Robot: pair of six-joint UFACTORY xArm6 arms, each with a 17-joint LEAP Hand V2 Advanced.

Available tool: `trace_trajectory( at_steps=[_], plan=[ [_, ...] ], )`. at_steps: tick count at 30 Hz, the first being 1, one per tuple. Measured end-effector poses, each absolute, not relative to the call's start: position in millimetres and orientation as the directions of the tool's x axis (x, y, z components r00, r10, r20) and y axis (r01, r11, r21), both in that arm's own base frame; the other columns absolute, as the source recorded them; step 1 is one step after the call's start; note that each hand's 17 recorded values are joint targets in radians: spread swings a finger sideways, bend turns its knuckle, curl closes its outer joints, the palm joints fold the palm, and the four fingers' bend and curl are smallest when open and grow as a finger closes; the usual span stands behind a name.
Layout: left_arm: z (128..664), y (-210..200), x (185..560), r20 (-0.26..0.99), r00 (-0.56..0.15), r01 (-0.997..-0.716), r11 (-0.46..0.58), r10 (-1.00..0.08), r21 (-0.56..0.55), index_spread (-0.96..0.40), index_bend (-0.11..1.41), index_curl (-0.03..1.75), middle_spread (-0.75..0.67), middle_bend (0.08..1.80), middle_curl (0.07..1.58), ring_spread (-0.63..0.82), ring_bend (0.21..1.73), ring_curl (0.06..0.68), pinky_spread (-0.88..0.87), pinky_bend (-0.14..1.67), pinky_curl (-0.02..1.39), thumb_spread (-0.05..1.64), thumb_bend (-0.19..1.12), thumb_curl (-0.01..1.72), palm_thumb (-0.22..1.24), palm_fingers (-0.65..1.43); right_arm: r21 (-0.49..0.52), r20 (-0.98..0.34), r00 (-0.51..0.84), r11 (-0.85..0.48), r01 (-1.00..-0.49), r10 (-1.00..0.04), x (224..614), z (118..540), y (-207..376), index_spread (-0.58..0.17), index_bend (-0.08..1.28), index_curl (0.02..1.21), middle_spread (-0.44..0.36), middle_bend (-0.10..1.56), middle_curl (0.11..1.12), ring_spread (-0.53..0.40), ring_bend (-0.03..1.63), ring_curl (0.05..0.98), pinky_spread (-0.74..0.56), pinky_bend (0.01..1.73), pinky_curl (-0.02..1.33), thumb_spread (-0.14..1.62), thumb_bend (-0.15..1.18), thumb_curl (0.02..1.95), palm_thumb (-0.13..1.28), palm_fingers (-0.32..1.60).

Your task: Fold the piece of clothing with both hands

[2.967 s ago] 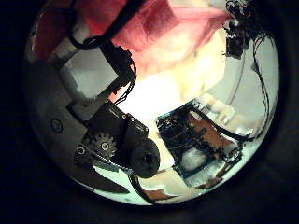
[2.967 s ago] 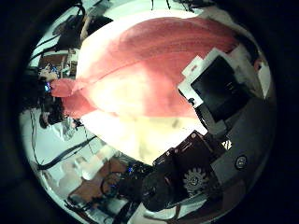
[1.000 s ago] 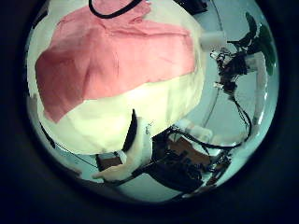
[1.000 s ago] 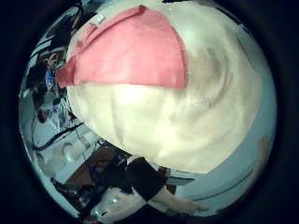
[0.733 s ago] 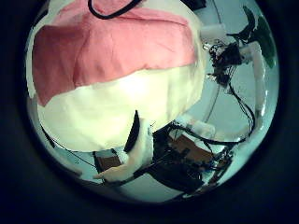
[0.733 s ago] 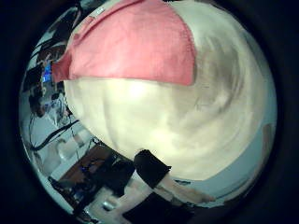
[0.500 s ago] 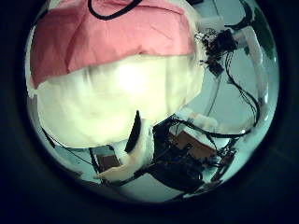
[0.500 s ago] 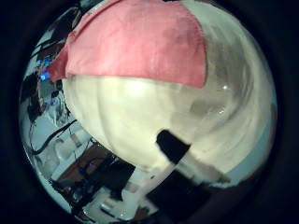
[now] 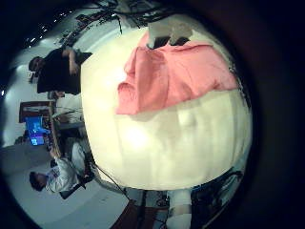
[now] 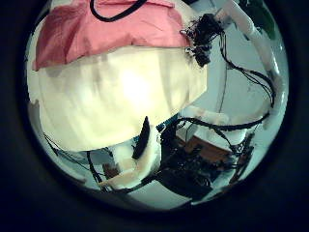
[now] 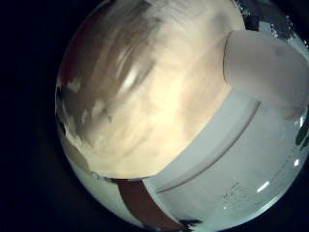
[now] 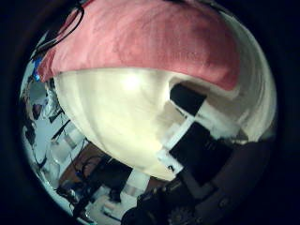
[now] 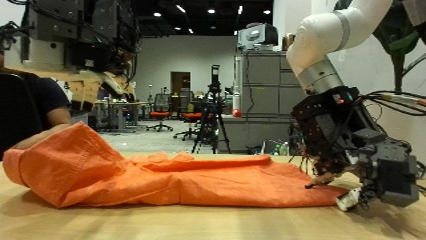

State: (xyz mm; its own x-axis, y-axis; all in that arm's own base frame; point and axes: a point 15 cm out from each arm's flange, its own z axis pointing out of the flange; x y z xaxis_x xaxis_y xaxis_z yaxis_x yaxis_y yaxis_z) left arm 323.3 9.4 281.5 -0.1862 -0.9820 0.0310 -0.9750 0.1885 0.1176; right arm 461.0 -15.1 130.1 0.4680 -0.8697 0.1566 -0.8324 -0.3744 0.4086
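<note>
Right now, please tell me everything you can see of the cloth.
The cloth is orange and looks like soft, thin fabric. It lies spread along the table and is wrinkled, not neatly folded. The end far from the lowered hand is heaped up higher, and the cloth runs flatter toward the hand. The hand hangs right at that flat edge. I cannot tell whether it touches the cloth.

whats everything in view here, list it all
garment: one, orange, lying rumpled across the table, bunched higher at the end away from the lowered hand
table: one, light wood colour, under the garment
hand: two in the outside view, one black and white, lowered at the garment's flatter end, the other at the upper left above the bunched end; left or right cannot be told
arm: one, white, coming down from the top edge to the lowered hand
</note>
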Motion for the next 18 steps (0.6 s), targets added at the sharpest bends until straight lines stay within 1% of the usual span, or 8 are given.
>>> trace_trajectory(
  at_steps=[4,5,6,8,9,11,12,18],
  plan=[
    [283.2,9.9,318.7,0.030,-0.186,-0.975,0.188,-0.982,0.119,0.15,0.14,0.20,0.41,0.20,0.28,0.60,0.45,0.216,0.53,0.31,0.31,1.11,-0.02,0.28,0.27,-0.04,0.406,0.158,0.460,-0.367,-0.837,-0.874,461.6,129.8,-19.7,-0.364,0.28,0.38,-0.162,0.49,0.44,-0.303,0.71,0.342,-0.26,0.38,0.28,0.96,-0.01,0.38,0.76,1.25],
    [283.8,9.8,316.8,0.029,-0.186,-0.975,0.189,-0.982,0.120,0.15,0.14,0.20,0.41,0.20,0.28,0.60,0.45,0.217,0.53,0.31,0.31,1.11,-0.02,0.28,0.27,-0.04,0.403,0.159,0.459,-0.367,-0.839,-0.874,462.3,130.1,-20.3,-0.370,0.32,0.40,-0.171,0.52,0.46,-0.314,0.74,0.357,-0.33,0.44,0.30,0.96,-0.01,0.39,0.78,1.29],
    [284.5,10.5,315.1,0.026,-0.188,-0.974,0.190,-0.982,0.121,0.15,0.14,0.21,0.41,0.20,0.28,0.60,0.45,0.218,0.53,0.31,0.31,1.11,-0.02,0.28,0.27,-0.04,0.402,0.159,0.458,-0.366,-0.840,-0.875,461.7,130.9,-21.1,-0.372,0.41,0.44,-0.178,0.64,0.50,-0.311,0.79,0.387,-0.42,0.53,0.33,0.96,-0.01,0.39,0.80,1.46],
    [283.1,10.4,311.4,0.031,-0.194,-0.973,0.197,-0.980,0.122,0.15,0.14,0.21,0.39,0.20,0.29,0.59,0.45,0.218,0.53,0.31,0.31,1.11,-0.02,0.28,0.27,-0.03,0.404,0.158,0.450,-0.358,-0.842,-0.879,459.5,130.6,-25.5,-0.365,0.49,0.47,-0.176,0.70,0.53,-0.305,0.83,0.408,-0.45,0.57,0.35,0.96,-0.01,0.39,0.81,1.51],
    [284.1,11.1,310.5,0.032,-0.198,-0.973,0.200,-0.980,0.118,0.15,0.14,0.21,0.39,0.20,0.29,0.59,0.45,0.219,0.53,0.31,0.31,1.11,-0.02,0.28,0.27,-0.03,0.403,0.158,0.442,-0.351,-0.845,-0.883,459.2,130.8,-29.2,-0.351,0.61,0.53,-0.166,0.82,0.57,-0.292,0.91,0.444,-0.47,0.67,0.39,0.97,-0.01,0.40,0.85,1.50],
    [285.4,14.4,308.8,0.034,-0.192,-0.974,0.195,-0.981,0.112,0.15,0.14,0.21,0.38,0.21,0.30,0.59,0.45,0.219,0.53,0.31,0.31,1.11,-0.02,0.28,0.27,-0.02,0.399,0.159,0.420,-0.331,-0.855,-0.893,459.6,131.9,-40.2,-0.336,0.73,0.59,-0.158,0.91,0.62,-0.281,0.99,0.481,-0.47,0.81,0.45,1.00,0.02,0.42,0.92,1.49],
    [285.8,15.4,308.5,0.034,-0.190,-0.975,0.192,-0.981,0.111,0.15,0.14,0.21,0.38,0.21,0.30,0.59,0.45,0.220,0.53,0.31,0.31,1.11,-0.02,0.28,0.27,-0.02,0.398,0.158,0.417,-0.329,-0.856,-0.895,459.7,132.3,-42.5,-0.336,0.73,0.59,-0.158,0.91,0.62,-0.281,0.99,0.481,-0.47,0.81,0.45,1.00,0.02,0.42,0.92,1.49],
    [295.0,27.9,308.7,0.040,-0.148,-0.985,0.151,-0.988,0.088,0.15,0.14,0.21,0.38,0.21,0.31,0.59,0.46,0.222,0.52,0.31,0.31,1.11,-0.02,0.28,0.27,-0.02,0.347,0.177,0.364,-0.288,-0.892,-0.914,464.0,164.9,-67.9,-0.286,0.96,0.72,-0.141,1.16,0.72,-0.245,1.22,0.592,-0.39,1.10,0.60,1.10,0.10,0.50,1.12,1.26]
  ],
)
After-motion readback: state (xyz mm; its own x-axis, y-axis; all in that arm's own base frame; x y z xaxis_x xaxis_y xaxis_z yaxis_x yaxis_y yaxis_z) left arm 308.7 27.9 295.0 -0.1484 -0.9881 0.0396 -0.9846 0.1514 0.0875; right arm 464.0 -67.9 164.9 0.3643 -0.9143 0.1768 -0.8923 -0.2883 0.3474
